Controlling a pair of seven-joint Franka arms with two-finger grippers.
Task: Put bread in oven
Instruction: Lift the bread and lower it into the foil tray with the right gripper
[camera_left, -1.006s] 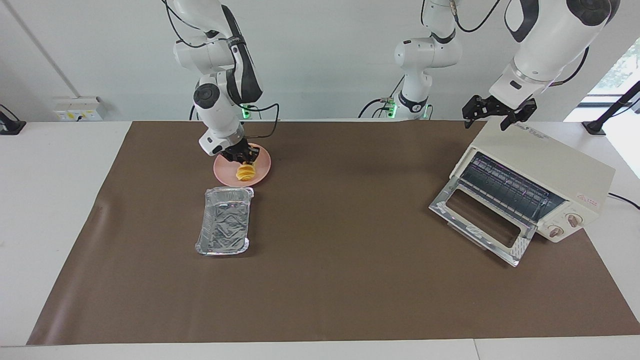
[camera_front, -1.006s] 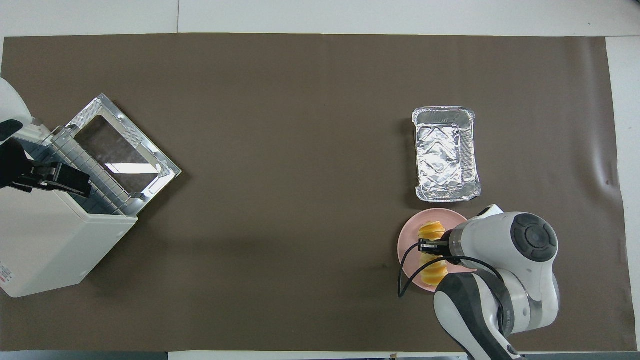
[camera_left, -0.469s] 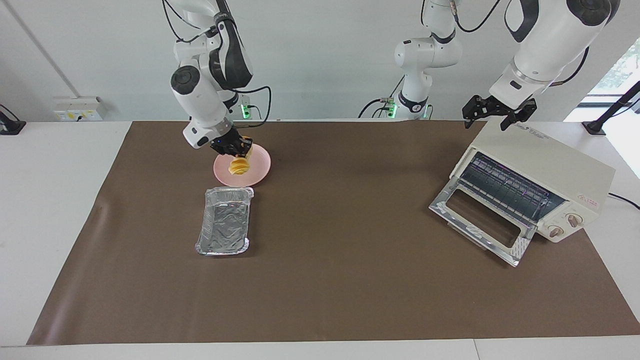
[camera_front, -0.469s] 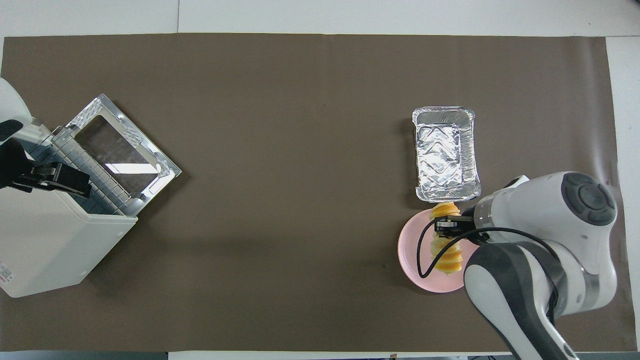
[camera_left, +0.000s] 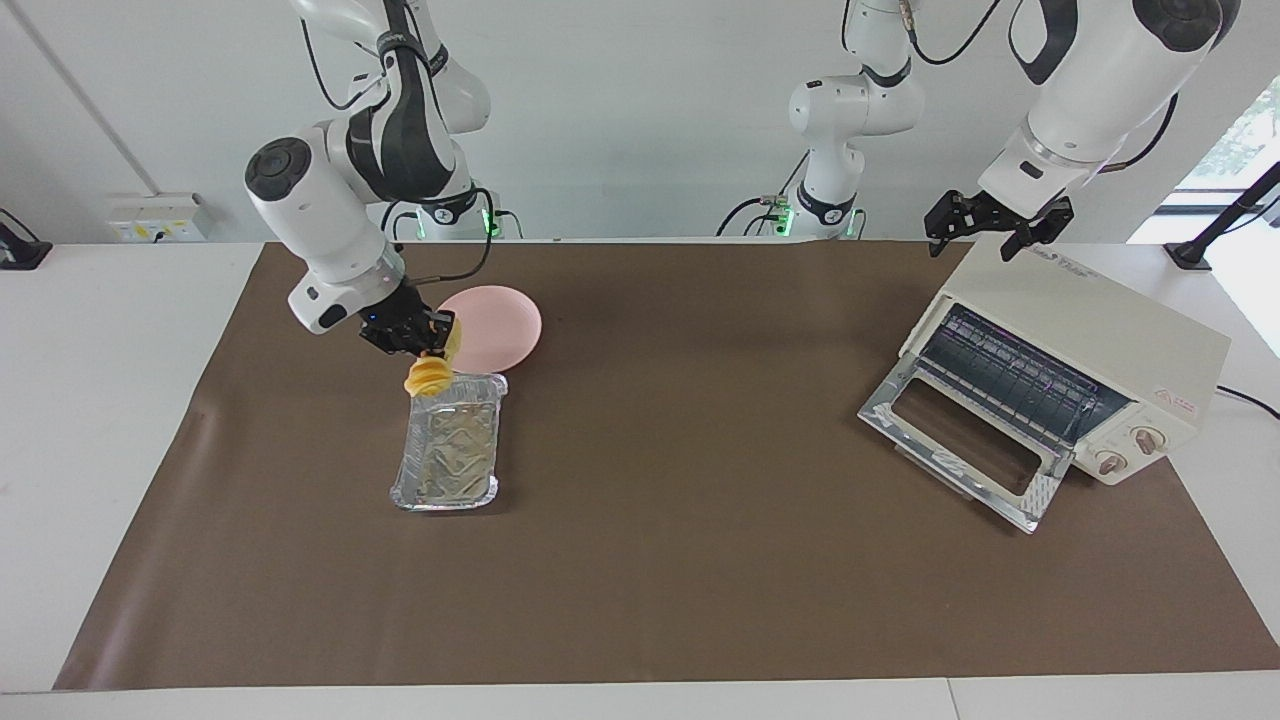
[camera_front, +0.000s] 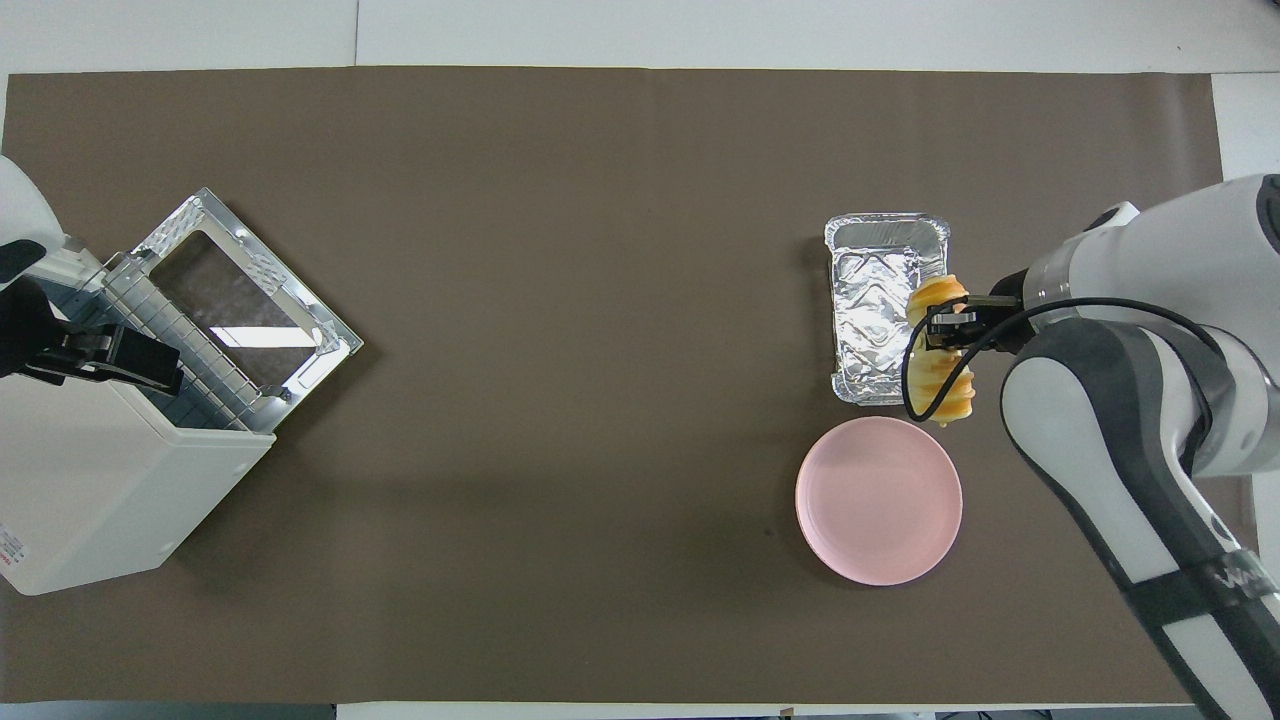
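Brown matting (camera_left: 660, 560) covered the white table (camera_left: 110, 400), and on it the oven (camera_left: 1085, 345) sat at the left arm's end with its glass door (camera_left: 965, 440) dropped flat and the wire rack showing inside. At the right arm's end lay a foil tray (camera_left: 448, 455), and just beside it, nearer to the robots, a bare pink plate (camera_left: 497, 325).

The right gripper (camera_left: 418, 338) was clamped on the bread (camera_left: 428, 376), which hung in the air, tilted, over the tray's end nearest the robots and its outer long rim. The left gripper (camera_left: 998, 232) waited over the back of the oven's top with its fingers apart.

The likeliest trouble from this point seemed to be the hold itself: the fingers pinched the loaf across its middle, so both ends stuck out unsupported, and a soft ridged loaf could sag, tear at a ridge or slip loose on a quick swing. If it was set down while sitting over the rim and not the middle, it might tip off onto the mat or dent the thin foil and shove the light tray along. The oven was well apart from the bread, so any carry there would be long, and the waiting arm above it could crowd the way in
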